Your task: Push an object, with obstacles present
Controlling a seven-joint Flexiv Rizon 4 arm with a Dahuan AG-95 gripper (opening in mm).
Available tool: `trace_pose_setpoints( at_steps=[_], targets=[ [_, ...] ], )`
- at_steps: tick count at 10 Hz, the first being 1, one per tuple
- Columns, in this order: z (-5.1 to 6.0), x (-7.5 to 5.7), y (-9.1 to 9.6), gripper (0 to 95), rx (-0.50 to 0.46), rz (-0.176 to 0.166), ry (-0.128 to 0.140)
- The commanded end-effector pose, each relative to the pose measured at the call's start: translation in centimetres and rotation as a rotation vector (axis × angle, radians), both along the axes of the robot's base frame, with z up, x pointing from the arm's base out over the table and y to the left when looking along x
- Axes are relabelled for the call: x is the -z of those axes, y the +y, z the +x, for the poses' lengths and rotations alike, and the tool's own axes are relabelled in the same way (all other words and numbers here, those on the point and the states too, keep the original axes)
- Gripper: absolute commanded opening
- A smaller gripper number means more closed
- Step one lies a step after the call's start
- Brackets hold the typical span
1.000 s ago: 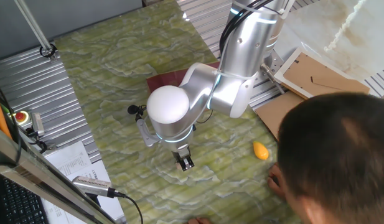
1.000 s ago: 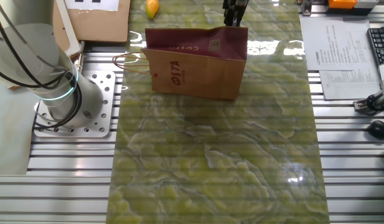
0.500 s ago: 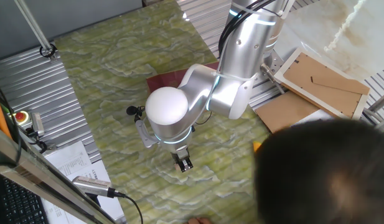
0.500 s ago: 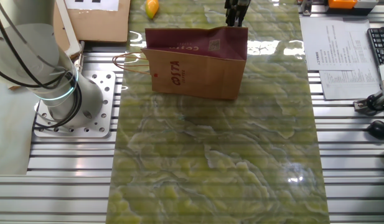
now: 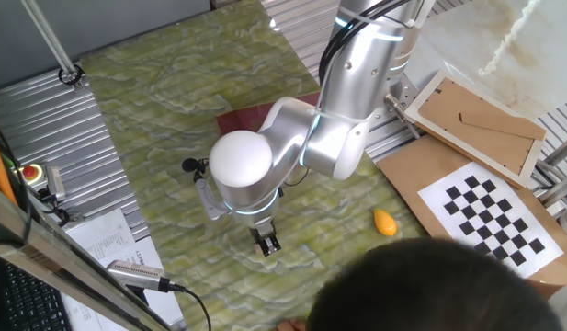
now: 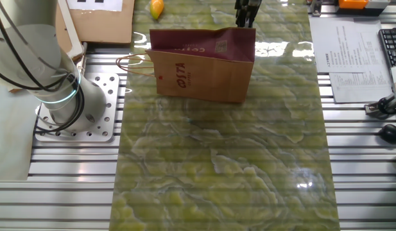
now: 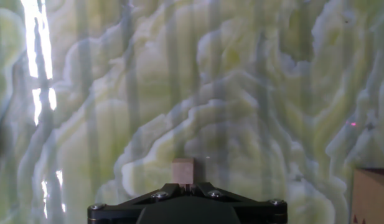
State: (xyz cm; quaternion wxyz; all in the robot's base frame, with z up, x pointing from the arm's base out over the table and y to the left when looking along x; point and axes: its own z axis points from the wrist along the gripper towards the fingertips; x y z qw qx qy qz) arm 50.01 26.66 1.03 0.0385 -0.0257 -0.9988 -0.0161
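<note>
I see the tool (image 5: 266,244) low over the green marbled worktop (image 6: 223,167), fingers pointing straight down. In the hand view the tan cube (image 7: 183,170) sits right at the fingertips, touching or just ahead of them; I can't tell which. Fingers look closed to a narrow gap, nothing gripped between them.

In the other fixed view the tool (image 6: 244,13) is near the far edge of the worktop, just behind the Costa paper bag (image 6: 201,64). The bag lies on its side and its maroon band faces the camera. The cube is hidden from this camera but partly visible from the other fixed one.

An orange-yellow lump (image 5: 385,222) lies near the worktop edge on the robot-base side, well apart from the tool. A person's head (image 5: 448,290) blocks the lower corner of one fixed view.
</note>
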Motion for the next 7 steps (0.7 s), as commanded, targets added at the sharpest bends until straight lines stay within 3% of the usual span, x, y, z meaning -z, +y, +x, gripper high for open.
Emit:
trace_pose_setpoints(
  at_steps=[1, 7],
  targets=[
    [0.33, 0.03, -0.04, 0.0, 0.002, 0.0, 0.002],
    [0.95, 0.06, -0.06, 0.0, 0.003, -0.001, 0.003]
  ],
)
